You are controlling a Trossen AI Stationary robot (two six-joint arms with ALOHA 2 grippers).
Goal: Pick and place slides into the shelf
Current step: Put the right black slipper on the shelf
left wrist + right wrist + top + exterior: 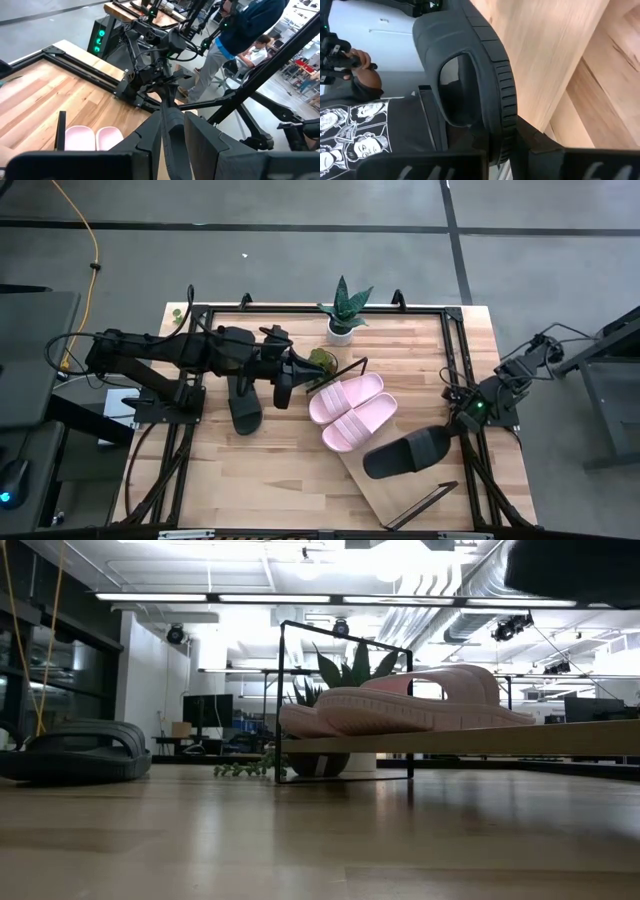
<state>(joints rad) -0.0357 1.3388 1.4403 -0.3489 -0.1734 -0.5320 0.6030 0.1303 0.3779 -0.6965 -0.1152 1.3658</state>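
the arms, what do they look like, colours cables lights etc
Both arms are dark, nearly black, built of jointed segments with black cables looped alongside. The left arm ends in a pincer with blocky dark fingers. The right arm shows a small green light near its pincer.

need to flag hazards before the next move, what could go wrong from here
The right gripper grips only the edge of a black slide above the shelf, so it could twist or slip as it is set down. The shelf's free strip beside the pink slides is narrow; the black one may bump them. The left gripper hangs near them, holding nothing.
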